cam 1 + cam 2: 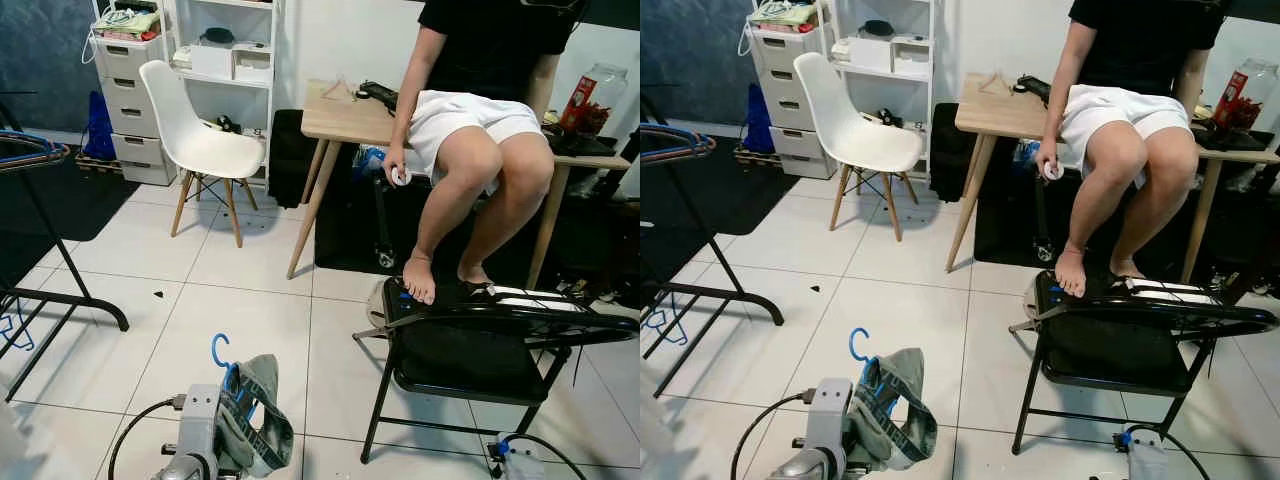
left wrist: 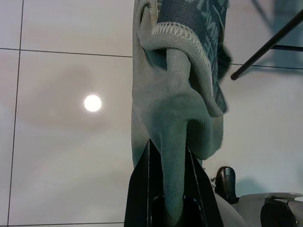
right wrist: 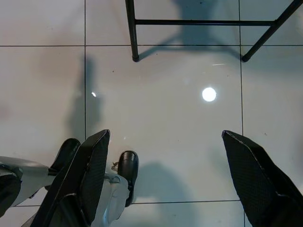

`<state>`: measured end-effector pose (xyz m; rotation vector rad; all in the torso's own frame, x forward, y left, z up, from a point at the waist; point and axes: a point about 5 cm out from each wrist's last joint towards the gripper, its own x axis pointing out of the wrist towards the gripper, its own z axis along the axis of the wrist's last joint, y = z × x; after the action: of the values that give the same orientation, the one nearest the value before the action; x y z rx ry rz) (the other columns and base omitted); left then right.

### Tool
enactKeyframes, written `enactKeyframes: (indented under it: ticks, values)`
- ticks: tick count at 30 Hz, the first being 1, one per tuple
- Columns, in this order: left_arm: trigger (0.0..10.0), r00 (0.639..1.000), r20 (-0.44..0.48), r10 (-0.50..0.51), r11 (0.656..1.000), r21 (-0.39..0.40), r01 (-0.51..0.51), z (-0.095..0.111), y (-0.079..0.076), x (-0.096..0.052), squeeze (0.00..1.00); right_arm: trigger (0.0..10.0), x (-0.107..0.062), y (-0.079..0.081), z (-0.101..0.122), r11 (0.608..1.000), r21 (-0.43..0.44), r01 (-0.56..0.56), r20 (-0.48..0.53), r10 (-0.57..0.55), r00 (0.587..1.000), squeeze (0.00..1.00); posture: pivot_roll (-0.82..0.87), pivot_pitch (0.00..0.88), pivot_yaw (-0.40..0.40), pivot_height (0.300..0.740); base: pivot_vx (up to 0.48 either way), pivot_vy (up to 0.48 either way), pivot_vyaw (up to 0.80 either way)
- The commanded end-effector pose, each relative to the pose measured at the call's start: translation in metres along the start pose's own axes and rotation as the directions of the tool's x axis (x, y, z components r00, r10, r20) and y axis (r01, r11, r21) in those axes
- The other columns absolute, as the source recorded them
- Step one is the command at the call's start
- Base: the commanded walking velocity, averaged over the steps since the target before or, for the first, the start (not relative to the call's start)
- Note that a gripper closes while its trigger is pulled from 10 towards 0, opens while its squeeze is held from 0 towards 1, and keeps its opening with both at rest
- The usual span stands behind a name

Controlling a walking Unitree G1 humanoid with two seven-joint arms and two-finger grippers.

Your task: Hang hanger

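Gripped low in the foreground, a grey-green garment (image 1: 258,415) on a blue hanger (image 1: 219,352) sits pinched between the closed fingers of the left pincer (image 2: 169,163), left of the black folding chair (image 1: 478,352). Beyond that chair a person (image 1: 478,120) sits on the wooden surface (image 1: 340,118), bare feet on the chair. Right pincer (image 3: 165,175) hangs wide open over floor tiles (image 3: 165,85), holding nothing.
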<state>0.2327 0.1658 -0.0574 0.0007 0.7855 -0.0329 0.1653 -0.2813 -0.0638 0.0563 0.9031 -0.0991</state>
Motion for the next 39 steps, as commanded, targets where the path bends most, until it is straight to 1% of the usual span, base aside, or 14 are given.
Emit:
enactKeyframes:
  ticks: [1, 7, 15, 19, 20, 23, 25, 31, 33, 39]
  values:
    - [10.0, 1.0, -0.009, -0.019, 1.0, 0.012, 0.019, -0.004, -0.003, -0.001, 0.0, 10.0, -0.001, -0.003, -0.002, 1.0, 0.001, 0.012, -0.006, -0.012, 1.0, 0.0, 0.23, 0.0, -0.085, 0.74, 0.0, 0.0, 0.0]
    - [10.0, 0.999, -0.026, -0.034, 0.998, 0.044, 0.035, -0.007, -0.003, -0.001, 0.0, 10.0, -0.001, -0.002, -0.004, 1.0, 0.004, 0.024, -0.011, -0.024, 1.0, 0.0, 0.22, 0.0, -0.067, 0.74, 0.0, 0.0, 0.0]
    - [10.0, 0.998, -0.043, -0.045, 0.997, 0.066, 0.047, -0.008, -0.002, -0.001, 0.0, 10.0, 0.0, -0.001, -0.005, 0.999, -0.004, 0.033, -0.031, -0.033, 0.999, 0.0, 0.22, 0.0, -0.063, 0.74, 0.0, 0.0, 0.0]
    - [10.0, 0.997, -0.054, -0.052, 0.995, 0.083, 0.057, -0.009, -0.001, -0.002, 0.0, 10.0, 0.0, 0.0, -0.006, 0.999, 0.008, 0.04, -0.029, -0.039, 0.999, 0.0, 0.21, 0.0, -0.044, 0.74, 0.0, 0.0, 0.0]
    - [10.0, 0.997, -0.06, -0.051, 0.995, 0.085, 0.056, -0.01, -0.001, -0.002, 0.0, 10.0, 0.0, 0.001, -0.007, 0.999, 0.013, 0.043, -0.03, -0.043, 0.999, 0.0, 0.2, 0.0, -0.033, 0.74, 0.0, 0.0, 0.0]
    - [10.0, 0.997, -0.066, -0.049, 0.995, 0.086, 0.054, -0.011, 0.0, -0.002, 0.0, 10.0, 0.0, 0.002, -0.008, 0.999, 0.018, 0.047, -0.032, -0.047, 0.998, 0.0, 0.2, 0.0, -0.033, 0.74, 0.0, 0.0, 0.0]
    - [10.0, 0.996, -0.084, -0.042, 0.996, 0.08, 0.049, -0.015, 0.001, -0.003, 0.0, 10.0, 0.001, 0.005, -0.012, 0.997, 0.046, 0.06, -0.035, -0.058, 0.998, 0.0, 0.19, 0.0, -0.017, 0.74, 0.0, 0.0, 0.0]
    - [10.0, 0.995, -0.094, -0.039, 0.995, 0.085, 0.047, -0.016, 0.003, -0.003, 0.0, 10.0, 0.001, 0.007, -0.014, 0.996, 0.053, 0.066, -0.041, -0.064, 0.997, 0.0, 0.19, 0.0, -0.013, 0.74, 0.0, 0.0, 0.0]
    - [10.0, 0.994, -0.106, -0.031, 0.996, 0.082, 0.04, -0.019, 0.007, -0.004, 0.0, 10.0, 0.001, 0.01, -0.017, 0.995, 0.067, 0.069, -0.047, -0.066, 0.997, 0.0, 0.19, 0.0, 0.013, 0.74, 0.0, 0.0, 0.0]
    - [10.0, 0.993, -0.114, -0.031, 0.995, 0.086, 0.041, -0.021, 0.01, -0.005, 0.0, 10.0, 0.001, 0.014, -0.021, 0.995, 0.079, 0.066, -0.05, -0.062, 0.997, 0.0, 0.2, 0.0, 0.02, 0.74, 0.0, 0.0, 0.0]
